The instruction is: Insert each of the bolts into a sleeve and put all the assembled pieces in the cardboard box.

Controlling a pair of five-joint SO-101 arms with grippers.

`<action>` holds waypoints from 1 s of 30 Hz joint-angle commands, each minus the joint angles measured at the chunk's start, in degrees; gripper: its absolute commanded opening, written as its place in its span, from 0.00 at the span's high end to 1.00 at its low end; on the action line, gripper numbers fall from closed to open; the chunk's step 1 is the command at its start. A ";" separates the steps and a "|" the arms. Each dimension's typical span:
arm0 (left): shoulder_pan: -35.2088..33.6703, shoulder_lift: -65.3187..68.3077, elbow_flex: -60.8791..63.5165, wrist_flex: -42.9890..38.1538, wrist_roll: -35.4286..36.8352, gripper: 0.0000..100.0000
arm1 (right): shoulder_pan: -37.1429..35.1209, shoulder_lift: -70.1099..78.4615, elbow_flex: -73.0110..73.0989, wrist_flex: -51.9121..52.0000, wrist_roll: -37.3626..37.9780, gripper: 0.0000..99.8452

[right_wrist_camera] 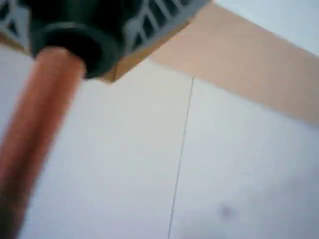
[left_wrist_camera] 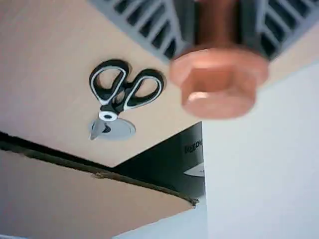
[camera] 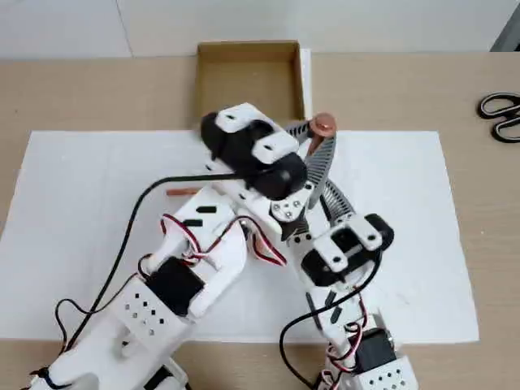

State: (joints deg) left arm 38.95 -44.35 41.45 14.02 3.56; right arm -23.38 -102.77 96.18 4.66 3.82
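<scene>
Overhead view of two white robot arms over a white sheet (camera: 81,227) on a tan table (camera: 81,89). Both are extended toward an open cardboard box (camera: 244,81) that sits at the sheet's far edge. The grippers meet just outside the box's near corner on the right arm's side, above the sheet rather than over the box.

The left gripper (left_wrist_camera: 217,27) is clenched on a copper bolt (left_wrist_camera: 219,82). Its grey ribbed fingers (left_wrist_camera: 144,30) press the shaft from both sides just behind the hexagonal head, which juts out past the fingertips. From overhead, that head sits just beside the box's wall on the right arm's side.

The right gripper (right_wrist_camera: 82,15) is clamped around a dark sleeve (right_wrist_camera: 70,42), slightly farther from the box than the bolt head. A copper shaft (right_wrist_camera: 40,124) sticks out of the sleeve's end toward the wrist camera. This close view is blurred, so it is probably the same bolt passed through the sleeve, but that cannot be confirmed.

A small copper piece (camera: 183,192) lies flat on the sheet, nearer the arms than the box and off its corner on the left arm's side. Black-handled scissors (camera: 502,115) lie on the bare table, well apart from the box on the right arm's side.
</scene>
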 commanded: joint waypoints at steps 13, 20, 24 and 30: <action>-0.44 -2.20 3.21 -0.79 -0.53 0.99 | 0.22 -1.19 0.00 0.31 0.62 1.00; -3.60 -6.24 7.96 -0.79 -0.26 0.99 | 0.22 -1.19 -0.26 0.04 0.53 1.00; -3.96 -10.02 11.56 -0.70 -0.44 0.99 | 1.01 -1.19 -0.09 -3.91 0.62 1.00; -5.45 -12.84 13.76 2.55 -0.53 0.97 | 3.21 -1.19 0.18 -4.62 0.53 1.00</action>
State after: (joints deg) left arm 36.22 -55.43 55.34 14.37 3.38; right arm -22.15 -102.68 96.18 2.37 4.00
